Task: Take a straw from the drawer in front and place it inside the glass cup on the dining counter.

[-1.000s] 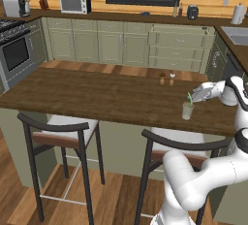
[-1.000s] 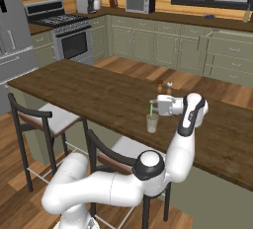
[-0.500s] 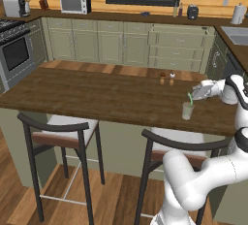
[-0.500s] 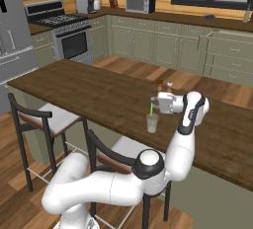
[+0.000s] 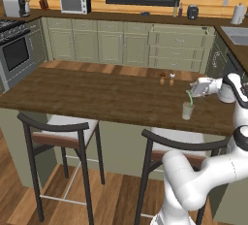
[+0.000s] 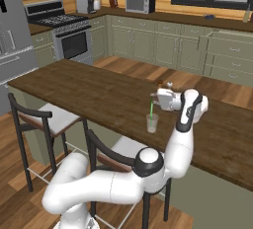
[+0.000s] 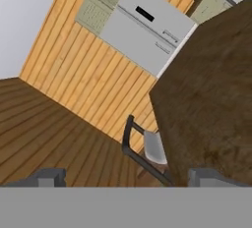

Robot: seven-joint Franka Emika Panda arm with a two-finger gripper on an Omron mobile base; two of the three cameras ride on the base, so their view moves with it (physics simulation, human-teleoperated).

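Straw: the straw (image 5: 189, 98) stands in the glass cup (image 5: 187, 110), lower end inside, upper end leaning out above the rim towards the gripper.
Cup: upright on the desk (image 5: 97, 93), the dining counter's dark wood top, near its front edge and above the right-hand stool (image 5: 179, 146).
Gripper: the gripper (image 5: 193, 89) hangs just beside the straw's top, on the far right side of the cup in the left base view; in the right base view the gripper (image 6: 159, 98) sits just right of the straw (image 6: 150, 108) and higher than the glass cup (image 6: 151, 123).
Jaws: spread wide apart, clamped on nothing; the hand view shows the two tips set far apart with only floor, a stool and the desk edge between them.
Key relation: the straw lies below and slightly to the side of the jaws, its long axis near upright with a small lean; the jaws point sideways across the desk, not down at the cup.
Contact: I cannot tell whether a finger brushes the straw's tip; it looks just apart.
Task stage: by my reading the placing is done, since the straw rests in the cup with the jaws off it.
Next move: likely a pull away, clear of the straw's leaning top, so the cup is not tipped.
Nearby: two small shakers (image 5: 166, 79) stand further back on the desk, well apart from the cup.
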